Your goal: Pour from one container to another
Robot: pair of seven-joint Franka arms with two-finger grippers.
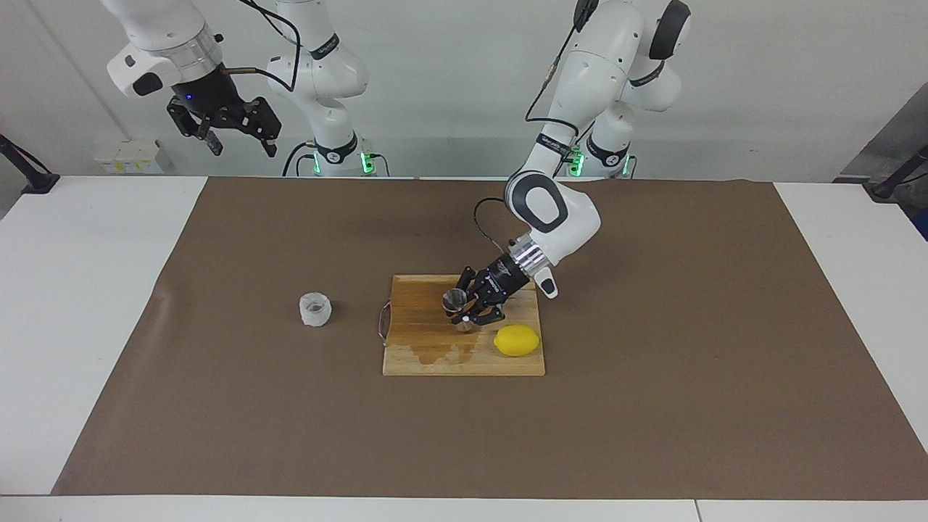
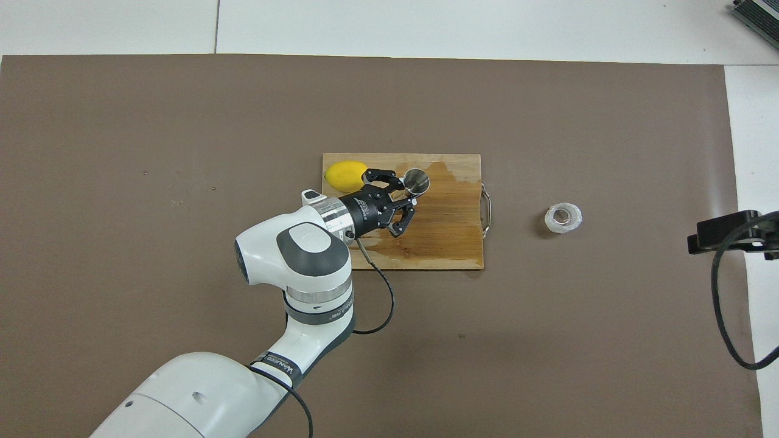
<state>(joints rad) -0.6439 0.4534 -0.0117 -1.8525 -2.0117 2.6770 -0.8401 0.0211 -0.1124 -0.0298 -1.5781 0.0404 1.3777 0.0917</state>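
Note:
The steel jigger (image 1: 457, 304) is held above the wooden cutting board (image 1: 428, 359), beside the lemon; it also shows in the overhead view (image 2: 417, 180). My left gripper (image 1: 475, 308) is low over the board and right up against the jigger (image 2: 406, 198). It grips the jigger. The whitish plastic cup (image 1: 315, 309) stands on the brown mat toward the right arm's end of the table (image 2: 563, 218), apart from the board. My right gripper (image 1: 232, 134) waits raised and open near its base; only part of it shows in the overhead view (image 2: 730, 234).
A yellow lemon (image 1: 516, 340) lies on the board, touching distance from the left gripper (image 2: 345, 175). A wet patch (image 1: 442, 354) marks the board. The board has a metal handle (image 2: 486, 210) on the side toward the cup.

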